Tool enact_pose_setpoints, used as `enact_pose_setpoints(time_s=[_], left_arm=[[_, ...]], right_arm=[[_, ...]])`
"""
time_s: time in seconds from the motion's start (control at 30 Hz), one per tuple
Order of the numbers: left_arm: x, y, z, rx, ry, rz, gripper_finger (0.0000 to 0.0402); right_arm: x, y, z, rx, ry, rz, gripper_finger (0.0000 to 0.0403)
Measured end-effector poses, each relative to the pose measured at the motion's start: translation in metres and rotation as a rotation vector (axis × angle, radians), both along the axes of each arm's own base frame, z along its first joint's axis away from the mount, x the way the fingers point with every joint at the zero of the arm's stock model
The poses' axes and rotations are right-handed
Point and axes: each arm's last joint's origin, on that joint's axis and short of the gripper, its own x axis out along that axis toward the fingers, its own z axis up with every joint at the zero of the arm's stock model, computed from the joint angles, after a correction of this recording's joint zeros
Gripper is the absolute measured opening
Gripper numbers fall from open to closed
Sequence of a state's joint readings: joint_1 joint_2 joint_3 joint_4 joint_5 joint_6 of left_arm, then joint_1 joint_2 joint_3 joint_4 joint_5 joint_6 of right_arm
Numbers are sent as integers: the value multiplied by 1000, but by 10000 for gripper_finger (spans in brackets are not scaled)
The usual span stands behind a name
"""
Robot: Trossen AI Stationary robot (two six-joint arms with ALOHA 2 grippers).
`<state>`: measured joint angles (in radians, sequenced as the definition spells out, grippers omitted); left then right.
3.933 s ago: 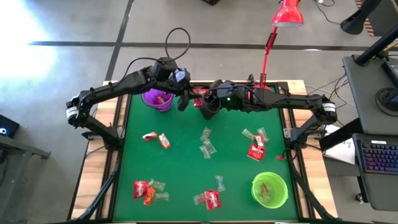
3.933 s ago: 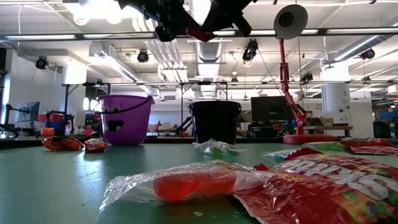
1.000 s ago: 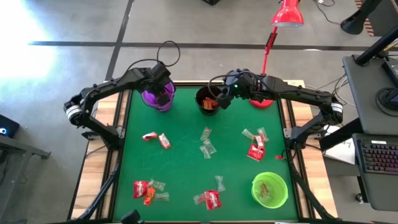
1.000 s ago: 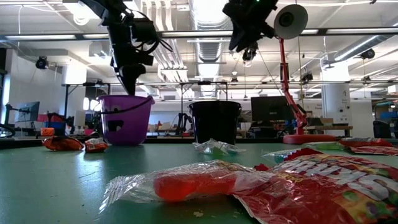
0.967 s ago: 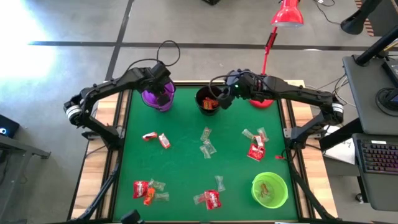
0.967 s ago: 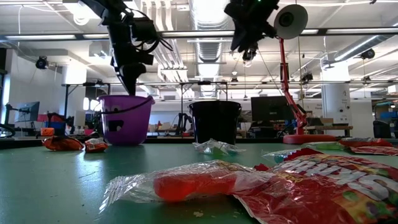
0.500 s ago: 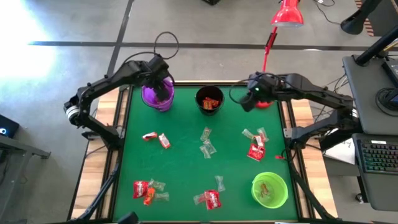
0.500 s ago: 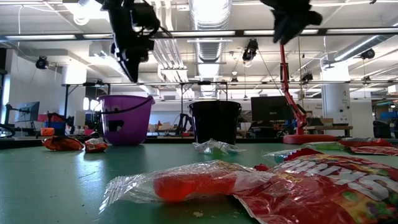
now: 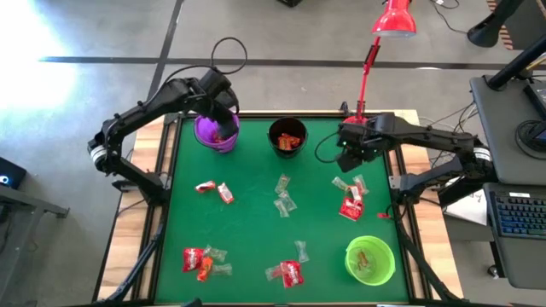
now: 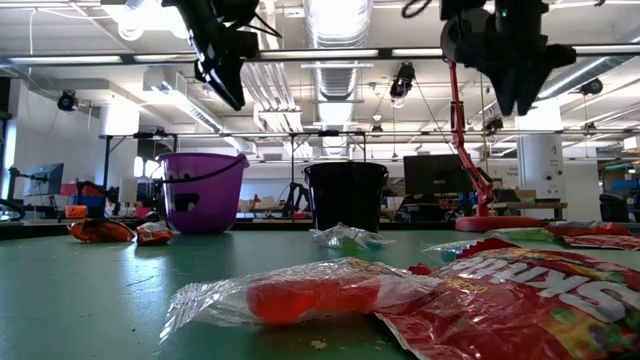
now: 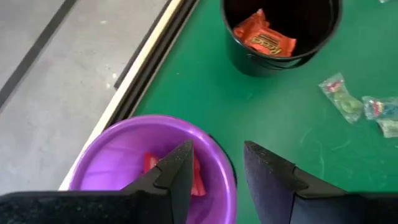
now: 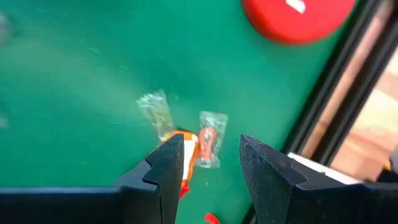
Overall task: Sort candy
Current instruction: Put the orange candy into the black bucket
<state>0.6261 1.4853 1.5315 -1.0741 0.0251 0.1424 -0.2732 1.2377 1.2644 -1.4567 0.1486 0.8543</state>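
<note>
The green table is filling most of the high view, its wooden border sitting on a grey concrete floor. Beyond it the low view is showing a wide workshop with ceiling ducts, lamps and monitors. A desk with a keyboard is standing at 3 o'clock. The red desk lamp is leaning in from 1 o'clock, its base near the table's far right corner.

The left gripper is hovering over the purple cup at 11 o'clock, fingers spread and empty; a red sweet is lying inside the cup. The black cup at 12 o'clock is holding orange wrappers. The right gripper is hanging above the table at 2 o'clock, fingers spread, nothing between them. The green cup is sitting at 5 o'clock.

The candy is lying scattered: clear pieces at centre, red ones at 9 o'clock, a mixed group at 3 o'clock, more at 7 and 6 o'clock.

In the low view both arms are cut off by the top edge, and near wrappers are blocking the far pieces.
</note>
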Motion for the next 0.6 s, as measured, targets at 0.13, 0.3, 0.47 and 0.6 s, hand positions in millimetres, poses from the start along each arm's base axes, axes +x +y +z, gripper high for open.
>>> enact_pose_setpoints(time_s=[0.13, 0.3, 0.47, 0.6], left_arm=[[2, -6, -1, -35, 8, -34, 123], [5, -15, -2, -90, -3, -91, 123], [8, -22, -3, -98, 2, -117, 123], [10, -25, -3, -98, 3, -130, 123]], right_arm=[[-1, 9, -13, 35, 30, -14, 148], [4, 22, -29, 77, 1, -20, 148], [7, 33, -46, 94, -11, -37, 148], [5, 43, -58, 113, 16, -77, 148]])
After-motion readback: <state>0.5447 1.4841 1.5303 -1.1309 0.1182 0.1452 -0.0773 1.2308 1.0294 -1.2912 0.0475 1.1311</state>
